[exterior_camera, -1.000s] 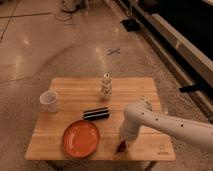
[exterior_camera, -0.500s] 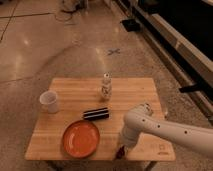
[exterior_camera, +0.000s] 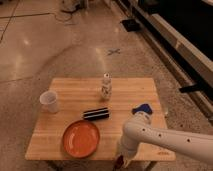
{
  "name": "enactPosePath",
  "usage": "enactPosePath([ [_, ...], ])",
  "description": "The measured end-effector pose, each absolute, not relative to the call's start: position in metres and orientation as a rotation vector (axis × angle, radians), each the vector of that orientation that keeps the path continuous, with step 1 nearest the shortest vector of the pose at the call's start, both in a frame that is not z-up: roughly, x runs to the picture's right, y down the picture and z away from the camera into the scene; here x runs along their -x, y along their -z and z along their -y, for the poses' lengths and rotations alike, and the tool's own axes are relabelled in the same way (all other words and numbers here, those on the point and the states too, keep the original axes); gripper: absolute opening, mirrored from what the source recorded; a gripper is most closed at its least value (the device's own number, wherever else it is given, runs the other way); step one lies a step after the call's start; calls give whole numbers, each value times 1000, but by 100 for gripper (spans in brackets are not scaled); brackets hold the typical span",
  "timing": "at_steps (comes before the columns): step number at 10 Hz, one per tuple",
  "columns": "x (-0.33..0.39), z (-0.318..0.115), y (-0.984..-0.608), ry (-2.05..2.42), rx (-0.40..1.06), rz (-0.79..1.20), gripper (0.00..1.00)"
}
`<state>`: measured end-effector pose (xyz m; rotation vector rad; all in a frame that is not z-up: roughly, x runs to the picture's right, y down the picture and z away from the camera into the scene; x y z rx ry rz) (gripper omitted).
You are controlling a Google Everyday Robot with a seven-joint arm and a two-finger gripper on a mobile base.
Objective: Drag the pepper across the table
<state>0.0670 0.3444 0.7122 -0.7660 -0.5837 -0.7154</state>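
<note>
Camera view, near edge first. My gripper (exterior_camera: 121, 159) hangs at the front lip of the table (exterior_camera: 127, 92), low in frame, at the end of my white arm (exterior_camera: 170, 140), which comes in from the right and bends down over the near right part of the top. Whether the gripper's jaws stand apart or together I cannot tell (the wrist housing covers them from this angle). A sliver of dark red shows directly under the gripper at the table's front edge: the pepper (exterior_camera: 118, 162), mostly hidden, right at the lip. I cannot tell if I am touching it or only over it.

Just left of my arm, an orange plate (exterior_camera: 80, 138) lies flat near the front edge of the table. Behind the plate, toward the middle, a dark oblong object (exterior_camera: 96, 114) lies on its side, roughly parallel to the front edge and just apart from the plate's rim. To the right of it, close behind my arm's elbow, a small blue object (exterior_camera: 142, 108).

Farther back: a white cup (exterior_camera: 49, 101) upright near the left edge, well apart from everything else. A white speckled shaker bottle (exterior_camera: 106, 86) stands upright near the far edge, centre.

Beyond the table, a shiny speckled floor (exterior_camera: 65, 45) with a small cross mark (exterior_camera: 113, 51).
</note>
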Motion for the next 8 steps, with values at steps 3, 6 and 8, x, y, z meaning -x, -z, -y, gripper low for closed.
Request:
enactPosePath([
  [3, -54, -333, -712, 706, 728, 593, 80],
  [6, -43, -316, -714, 696, 682, 600, 80],
  [8, -44, -317, -714, 697, 685, 599, 80],
])
